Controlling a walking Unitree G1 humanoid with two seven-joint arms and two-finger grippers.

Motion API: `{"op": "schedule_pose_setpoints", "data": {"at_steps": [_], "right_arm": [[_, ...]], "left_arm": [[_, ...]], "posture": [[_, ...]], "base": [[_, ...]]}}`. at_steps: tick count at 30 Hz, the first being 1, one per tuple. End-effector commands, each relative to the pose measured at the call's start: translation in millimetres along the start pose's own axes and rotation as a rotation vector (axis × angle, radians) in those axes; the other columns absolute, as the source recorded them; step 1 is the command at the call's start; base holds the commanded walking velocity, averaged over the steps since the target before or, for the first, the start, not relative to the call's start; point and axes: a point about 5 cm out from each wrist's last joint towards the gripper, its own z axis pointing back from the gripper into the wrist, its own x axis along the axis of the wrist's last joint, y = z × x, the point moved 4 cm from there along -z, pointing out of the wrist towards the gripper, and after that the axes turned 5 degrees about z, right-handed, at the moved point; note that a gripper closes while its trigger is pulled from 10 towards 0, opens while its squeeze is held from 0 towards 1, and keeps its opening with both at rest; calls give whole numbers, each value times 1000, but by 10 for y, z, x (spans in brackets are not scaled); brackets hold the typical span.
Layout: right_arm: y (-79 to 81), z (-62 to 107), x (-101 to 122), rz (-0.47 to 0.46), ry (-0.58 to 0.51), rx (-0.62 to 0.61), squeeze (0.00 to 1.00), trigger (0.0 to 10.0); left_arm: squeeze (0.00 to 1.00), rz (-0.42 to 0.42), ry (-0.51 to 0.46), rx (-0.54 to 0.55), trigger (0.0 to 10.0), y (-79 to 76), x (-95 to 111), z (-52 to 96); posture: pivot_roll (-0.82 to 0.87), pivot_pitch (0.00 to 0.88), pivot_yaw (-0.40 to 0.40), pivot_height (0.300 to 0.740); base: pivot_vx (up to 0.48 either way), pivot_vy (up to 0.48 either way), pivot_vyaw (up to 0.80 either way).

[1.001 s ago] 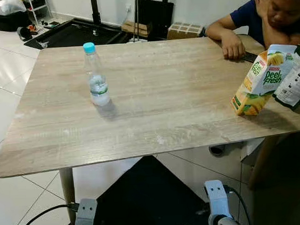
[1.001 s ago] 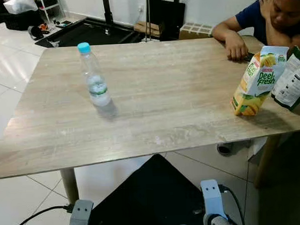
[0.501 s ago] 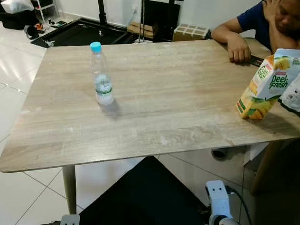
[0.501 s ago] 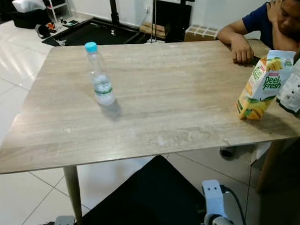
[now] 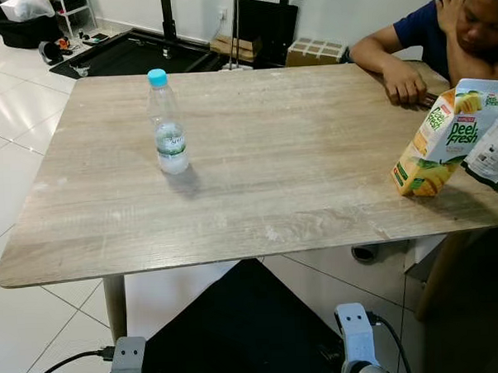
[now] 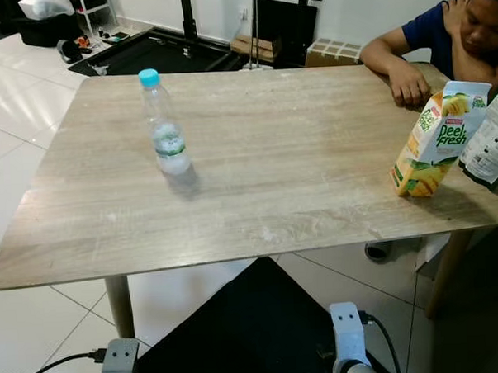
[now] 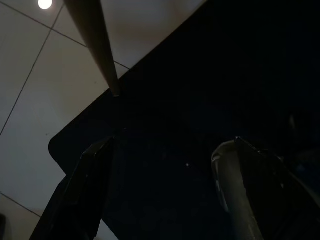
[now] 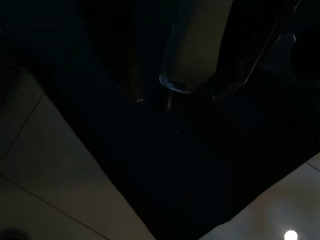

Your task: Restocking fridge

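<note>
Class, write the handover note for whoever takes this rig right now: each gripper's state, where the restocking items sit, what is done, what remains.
Left gripper: open, empty, hanging low over the dark mat below the table edge.
Right gripper: also low and idle over the mat.
Water bottle: upright on the table, robot's left.
Juice carton: upright at the table's right edge beside a dark packet; a person's hand rests nearby.
Done: nothing picked up.
Left: grasp both drinks, carry to fridge.

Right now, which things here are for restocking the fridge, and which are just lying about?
For the job:
- water bottle, standing on the table
- juice carton, standing near the table's right edge

Lying about:
- dark pouch beside the carton
- black mat on the floor
- cardboard box behind the table
</note>
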Motion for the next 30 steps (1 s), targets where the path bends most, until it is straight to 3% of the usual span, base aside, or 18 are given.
{"op": "schedule_pose_setpoints", "data": {"at_steps": [1, 8, 10, 15, 18, 20, 22, 24, 25, 30], "right_arm": [[-28, 8, -26, -32, 9, -8, 0, 10000], [39, 17, -122, 11, 54, 6, 0, 10000], [70, 10, -75, -1, 23, 24, 0, 10000], [67, 0, -30, -32, 2, 14, 0, 10000], [100, 14, -119, 9, 45, 30, 0, 10000], [129, 16, -146, 58, 64, 53, 0, 10000], [133, 13, -117, 52, 47, 59, 0, 10000], [60, -11, 0, -22, 0, 7, 0, 10000], [65, -9, -20, -16, 10, 8, 0, 10000], [90, 1, -80, 14, 37, 21, 0, 10000]], "left_arm": [[0, -12, 46, -15, 10000, -27, -116, 26], [0, 15, 85, 18, 10000, -10, -190, 36], [0, 35, 83, -11, 10000, -48, -200, 42], [0, -8, 99, -39, 10000, -94, -237, 51], [0, 17, 98, -21, 10000, -74, -251, 58], [0, 50, 116, 6, 10000, -28, -289, 69], [0, 63, 111, 0, 10000, -37, -284, 69], [0, -17, 122, -38, 10000, -86, -280, 60], [0, -23, 125, -38, 10000, -86, -277, 57], [0, 26, 112, -7, 10000, -54, -235, 40]], "posture": [[-99, 87, -25, 740], [-77, 72, -41, 740], [-95, 68, -16, 740], [-81, 67, -32, 740], [-71, 61, -48, 740], [-98, 57, -8, 740], [-98, 57, -8, 740], [-82, 46, -30, 740], [-82, 37, -35, 740], [-91, 48, -37, 740]], "base": [[0, 0, 0], [0, 0, 0], [0, 0, 0], [0, 0, 0], [0, 0, 0], [0, 0, 0], [0, 0, 0], [0, 0, 0], [0, 0, 0], [0, 0, 0]]}}
